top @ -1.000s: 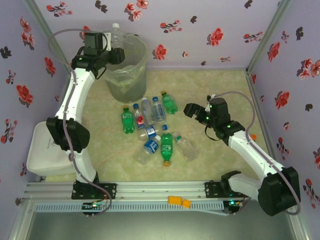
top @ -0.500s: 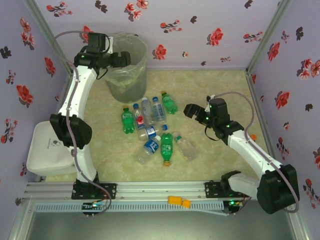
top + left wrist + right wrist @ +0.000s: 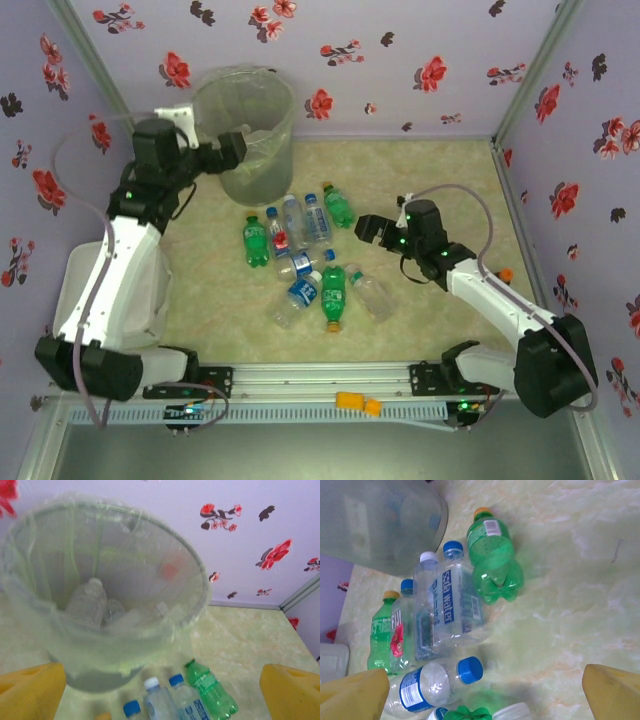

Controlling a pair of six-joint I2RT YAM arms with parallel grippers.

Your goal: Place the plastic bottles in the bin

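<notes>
Left pincer (image 3: 230, 150) hovers right against the near-left side of the bin (image 3: 258, 172), its yellow fingers (image 3: 30, 692) spread wide with nothing between them. The bin stands upright at the far left of the desk (image 3: 440, 180), with a clear liner (image 3: 125, 630) folded over its rim. Looking down into it from the left wrist, a clear bottle (image 3: 87, 600) lies at the bottom (there may be two or three in there; the blurred liner makes the count hard).

On the other side, the right pincer (image 3: 368, 228) hangs low over the desk just right of the pile, jaws wide apart too and holding nothing.

The pile of bottles (image 3: 300, 255) lies flat mid-desk, just in front of the bin. The right wrist view shows a green bottle (image 3: 492, 555) with an orange cap, a blue-capped soda water bottle (image 3: 456, 600) just beside it, and a white-capped bottle (image 3: 424, 610) pressed against that one. A yellow-capped green bottle (image 3: 382, 635) lies further over, and a blue-capped bottle (image 3: 432, 682) lies crosswise at the near end.
</notes>
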